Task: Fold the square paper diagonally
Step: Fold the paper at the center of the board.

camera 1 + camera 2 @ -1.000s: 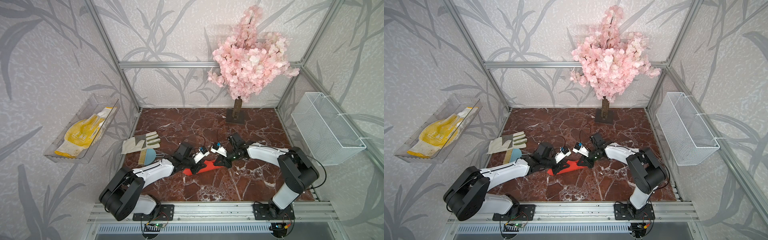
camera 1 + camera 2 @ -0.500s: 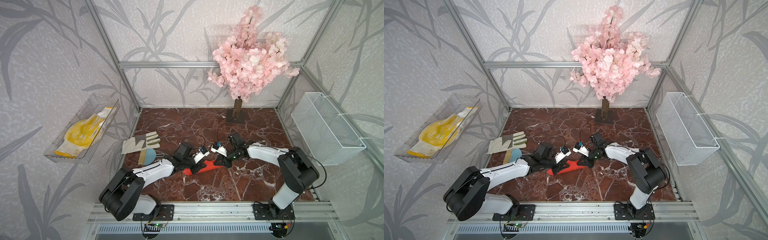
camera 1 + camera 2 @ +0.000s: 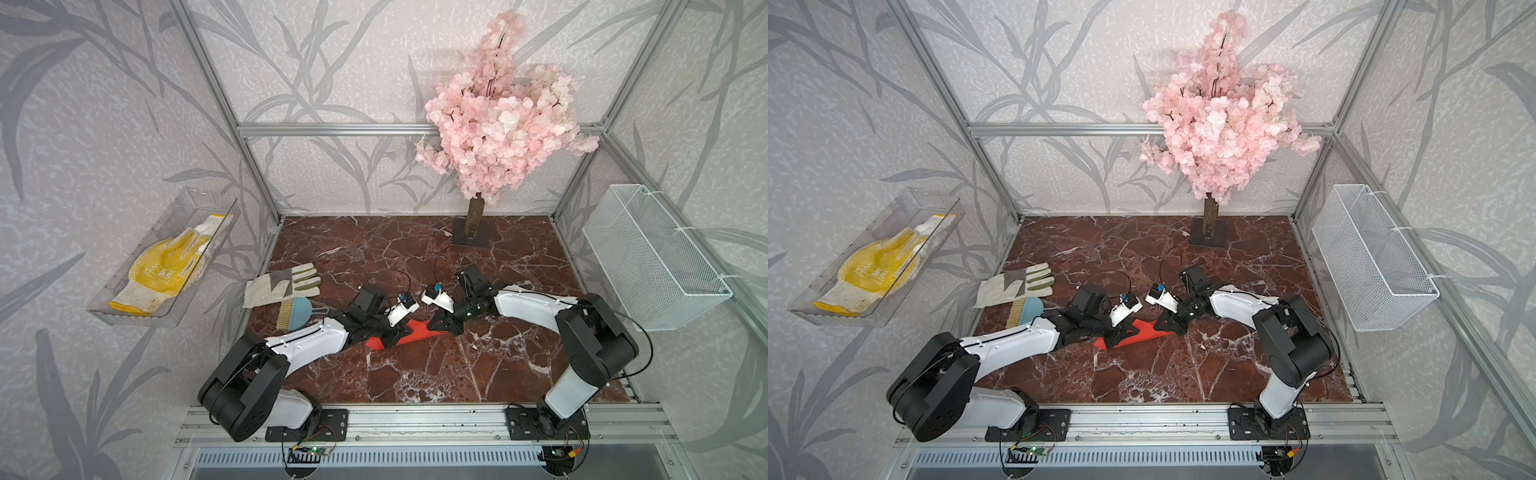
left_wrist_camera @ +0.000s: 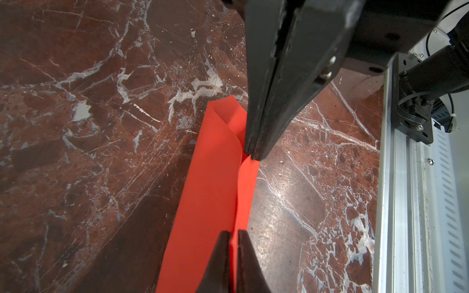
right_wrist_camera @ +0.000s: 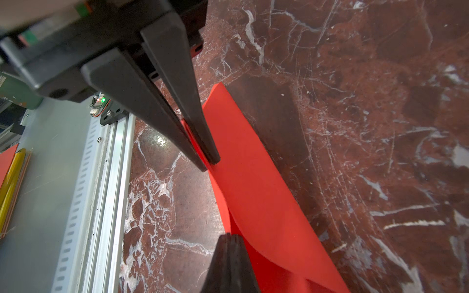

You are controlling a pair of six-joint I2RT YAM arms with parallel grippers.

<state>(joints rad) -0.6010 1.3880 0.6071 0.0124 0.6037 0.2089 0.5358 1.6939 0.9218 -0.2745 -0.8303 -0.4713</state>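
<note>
Only wrist views reveal it — left gripper [image 4: 234, 233], right gripper [image 4: 252, 155] both pinch the square paper [image 4: 208, 192].

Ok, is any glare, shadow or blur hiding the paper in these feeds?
Left wrist view: the square paper is sharp, glare on the marble tabletop beside it, dark shadow opposite. Right wrist view: paper sharp, the near right gripper soft. Both top views: even light, paper small, partly covered.

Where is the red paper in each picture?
Top view: the square paper lies just below the middle.
Top view: just below the middle, slightly left.
Left wrist: middle, reaching the bottom edge.
Right wrist: middle, reaching the bottom right.
Shared landmark: the red marble tabletop under it.
</note>
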